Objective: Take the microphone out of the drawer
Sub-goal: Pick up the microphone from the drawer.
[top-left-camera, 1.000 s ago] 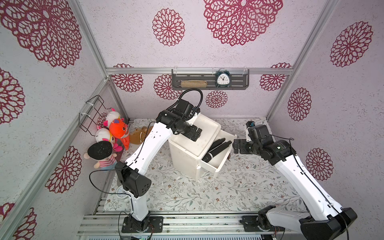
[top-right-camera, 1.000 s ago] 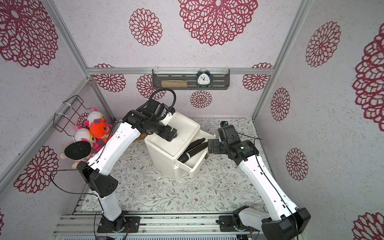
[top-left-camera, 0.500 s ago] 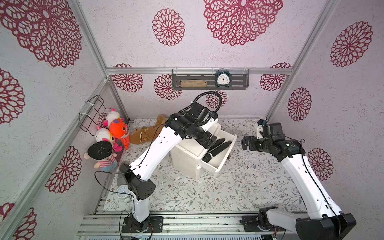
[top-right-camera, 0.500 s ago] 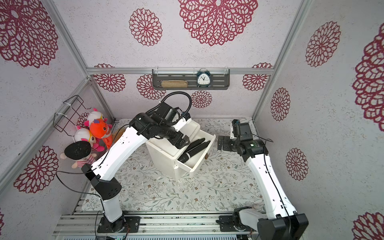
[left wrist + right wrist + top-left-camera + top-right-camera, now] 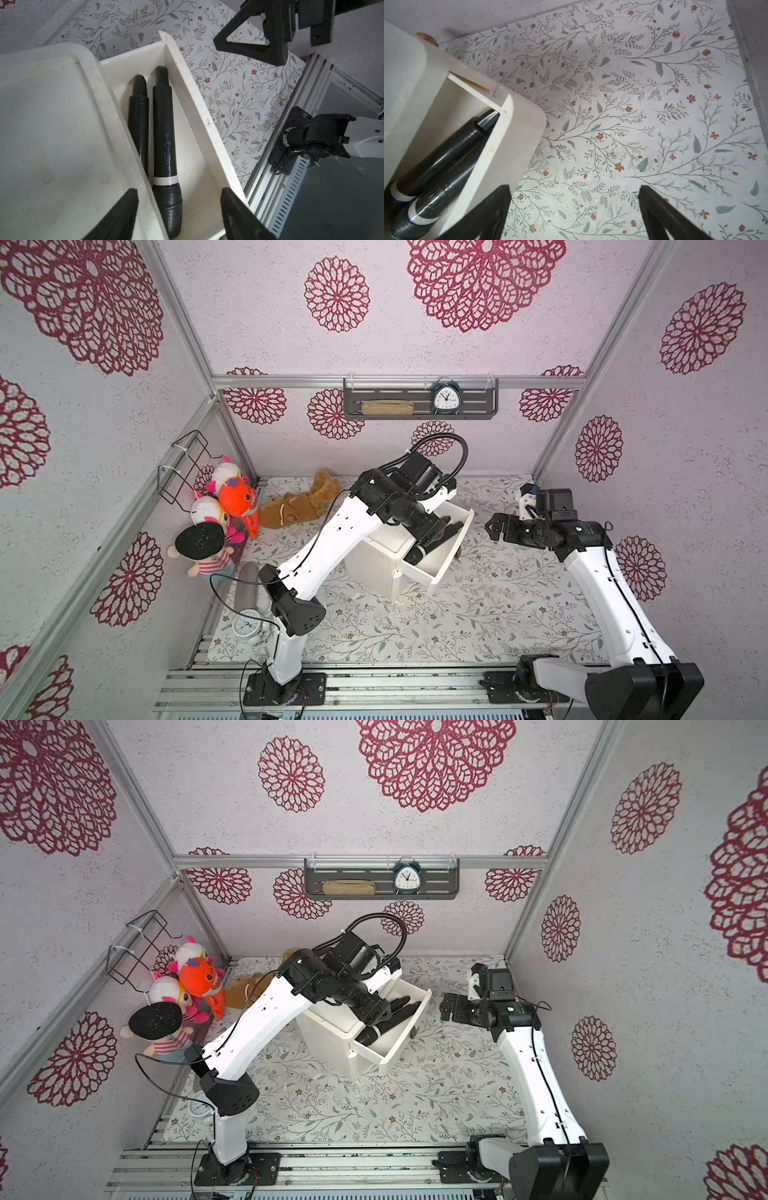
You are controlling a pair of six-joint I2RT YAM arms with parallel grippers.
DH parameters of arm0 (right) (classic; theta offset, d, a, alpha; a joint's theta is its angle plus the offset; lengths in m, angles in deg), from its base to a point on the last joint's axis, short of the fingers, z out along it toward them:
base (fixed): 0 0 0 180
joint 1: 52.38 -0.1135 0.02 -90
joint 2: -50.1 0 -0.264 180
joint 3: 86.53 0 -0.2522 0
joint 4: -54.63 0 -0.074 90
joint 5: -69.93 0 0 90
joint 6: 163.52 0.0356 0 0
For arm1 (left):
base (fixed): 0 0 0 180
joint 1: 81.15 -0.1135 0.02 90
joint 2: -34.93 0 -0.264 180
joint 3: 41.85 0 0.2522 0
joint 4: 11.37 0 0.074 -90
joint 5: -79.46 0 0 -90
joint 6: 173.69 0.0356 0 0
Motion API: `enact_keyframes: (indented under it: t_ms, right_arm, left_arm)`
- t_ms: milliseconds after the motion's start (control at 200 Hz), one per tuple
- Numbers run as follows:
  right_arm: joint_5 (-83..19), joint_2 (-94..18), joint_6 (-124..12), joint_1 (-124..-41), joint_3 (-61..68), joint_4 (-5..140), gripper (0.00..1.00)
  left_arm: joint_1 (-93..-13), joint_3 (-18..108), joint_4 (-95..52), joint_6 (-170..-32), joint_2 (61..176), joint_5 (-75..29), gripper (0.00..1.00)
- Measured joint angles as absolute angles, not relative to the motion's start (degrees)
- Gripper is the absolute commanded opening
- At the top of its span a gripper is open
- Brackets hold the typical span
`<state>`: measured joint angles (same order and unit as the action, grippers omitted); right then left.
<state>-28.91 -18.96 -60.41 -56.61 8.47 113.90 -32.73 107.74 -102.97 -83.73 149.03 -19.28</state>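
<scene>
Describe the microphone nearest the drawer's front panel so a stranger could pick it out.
Find the white cabinet in the middle of the floral table; its drawer stands open. Two black microphones lie side by side inside. Yours is the microphone nearer the front panel, fully exposed; its twin is half tucked under the cabinet top.

Pale walls (image 5: 457,344) printed with big dark-red rosettes, framed by silver metal rails (image 5: 395,381), enclose a floor (image 5: 478,614) covered in a leaf-and-blossom print, while a grey shelf (image 5: 473,415) on the back wall carries a small alarm clock (image 5: 446,398) and a black wire basket (image 5: 187,464) hangs on a side wall.
</scene>
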Motion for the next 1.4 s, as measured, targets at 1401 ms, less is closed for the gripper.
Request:
enact_keyframes:
  t_ms: [1401]
  right_arm:
    - [-22.99, -15.77, -60.32, -56.11, 14.70, 106.78, 0.99]
  left_arm:
    - [-30.50, 105.05, -97.86, -78.31, 154.61, -16.22, 0.48]
